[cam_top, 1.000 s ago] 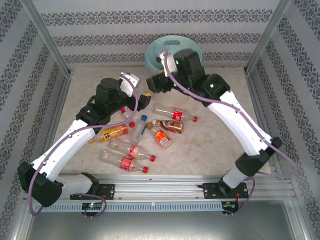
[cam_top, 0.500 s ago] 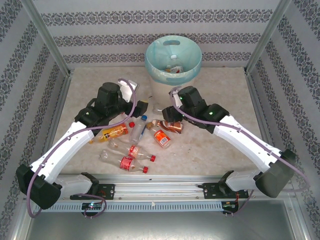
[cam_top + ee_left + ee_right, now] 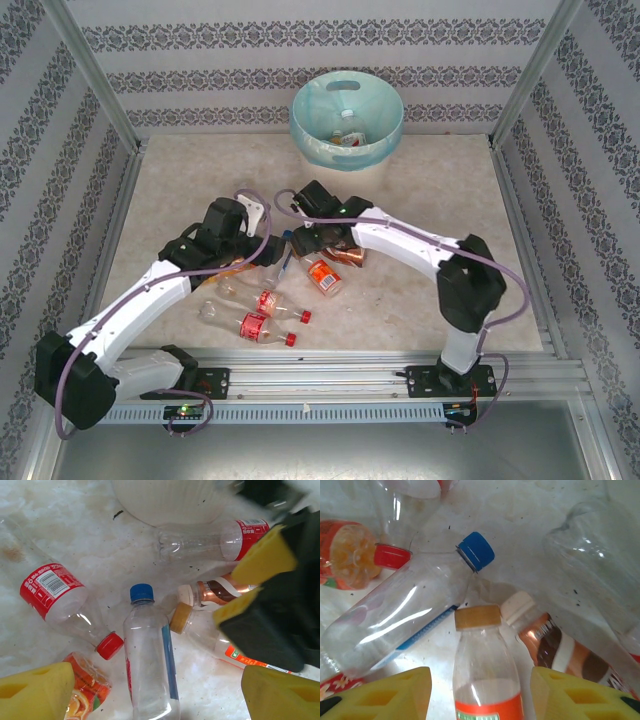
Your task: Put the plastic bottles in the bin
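Observation:
Several plastic bottles lie in a pile mid-table. My left gripper [image 3: 266,252] [image 3: 157,692] is open, its yellow pads [image 3: 35,692] either side of a clear blue-capped bottle [image 3: 150,655] [image 3: 276,262] without touching it. My right gripper [image 3: 306,240] [image 3: 481,692] is open too, straddling the neck of an orange-labelled, tan-capped bottle [image 3: 485,670] [image 3: 322,275]; its pads stand clear of the plastic. A brown-labelled bottle [image 3: 555,647] [image 3: 342,253] lies beside that one. The bin [image 3: 390,125], lined in turquoise, stands at the back with bottles inside.
Two red-labelled bottles [image 3: 262,301] [image 3: 256,325] lie nearest the front rail. An orange-juice bottle [image 3: 226,265] is partly under the left arm. Another red-labelled bottle [image 3: 235,539] lies toward the bucket's cream wall [image 3: 170,502]. Patterned walls enclose the table on three sides.
The right arm swung from over the bin down to the pile, leaving a bottle in the bin. The left gripper dropped toward the blue-capped bottle.

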`<state>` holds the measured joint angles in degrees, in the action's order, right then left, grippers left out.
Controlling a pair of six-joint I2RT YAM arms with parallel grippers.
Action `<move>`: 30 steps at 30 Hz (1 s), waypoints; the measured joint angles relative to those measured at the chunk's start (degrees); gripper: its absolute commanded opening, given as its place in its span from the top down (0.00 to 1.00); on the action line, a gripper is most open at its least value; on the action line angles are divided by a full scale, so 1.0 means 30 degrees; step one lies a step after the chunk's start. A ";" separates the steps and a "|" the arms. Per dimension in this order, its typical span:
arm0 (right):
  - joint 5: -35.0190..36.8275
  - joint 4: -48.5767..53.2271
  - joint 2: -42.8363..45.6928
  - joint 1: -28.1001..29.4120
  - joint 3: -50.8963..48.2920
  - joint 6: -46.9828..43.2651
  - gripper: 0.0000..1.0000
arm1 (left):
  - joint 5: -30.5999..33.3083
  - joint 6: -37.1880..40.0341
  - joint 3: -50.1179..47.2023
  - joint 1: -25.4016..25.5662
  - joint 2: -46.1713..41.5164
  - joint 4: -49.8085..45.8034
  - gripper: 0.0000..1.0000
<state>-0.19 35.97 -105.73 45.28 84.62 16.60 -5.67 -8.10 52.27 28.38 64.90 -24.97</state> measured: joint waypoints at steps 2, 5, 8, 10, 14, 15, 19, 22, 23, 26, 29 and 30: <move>-0.0138 0.0146 -0.0998 0.0000 0.0685 0.0000 0.49 | 0.0146 -0.0044 -0.0036 -0.0022 -0.0270 -0.0007 0.13; -0.0270 0.0437 -0.2310 0.0000 0.1588 -0.0073 0.51 | 0.0561 -0.0044 -0.0073 -0.0117 -0.0801 -0.0007 0.13; -0.0379 0.0787 -0.3300 0.0000 0.2244 -0.0073 0.56 | 0.0991 -0.0044 -0.0226 -0.0124 -0.1333 0.0015 0.12; -0.0452 0.0969 -0.3781 0.0000 0.2586 -0.0087 0.56 | 0.1144 -0.0036 -0.0415 -0.0124 -0.1596 0.0007 0.12; -0.0612 0.1362 -0.4371 0.0000 0.3118 -0.0095 0.55 | 0.1406 -0.0036 -0.0627 -0.0124 -0.1668 0.0007 0.12; -0.0612 0.1464 -0.4517 0.0000 0.3271 -0.0095 0.54 | 0.1428 -0.0036 -0.0641 -0.0124 -0.1668 0.0015 0.11; -0.0605 0.1770 -0.4969 0.0000 0.3636 -0.0138 0.53 | 0.1479 -0.0044 -0.0641 -0.0124 -0.1676 0.0015 0.11; -0.0612 0.1960 -0.5282 0.0000 0.3745 -0.0146 0.52 | 0.1472 -0.0044 -0.0670 -0.0124 -0.1778 0.0015 0.11; -0.0612 0.2004 -0.5391 0.0000 0.3789 -0.0146 0.52 | 0.1479 -0.0044 -0.0707 -0.0124 -0.1865 0.0007 0.11; -0.0699 0.2040 -0.5734 0.0000 0.3985 -0.0146 0.51 | 0.1479 -0.0036 -0.0801 -0.0124 -0.2157 0.0007 0.11; -0.0831 0.2062 -0.6084 0.0000 0.4153 -0.0146 0.50 | 0.1479 -0.0036 -0.0816 -0.0124 -0.2339 0.0022 0.11; -0.0860 0.2127 -0.6200 0.0000 0.4255 -0.0153 0.50 | 0.1479 -0.0036 -0.0816 -0.0124 -0.2353 0.0015 0.11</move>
<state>-2.76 42.35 -124.33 45.28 97.38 16.14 -1.23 -8.21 49.82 28.01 57.84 -24.93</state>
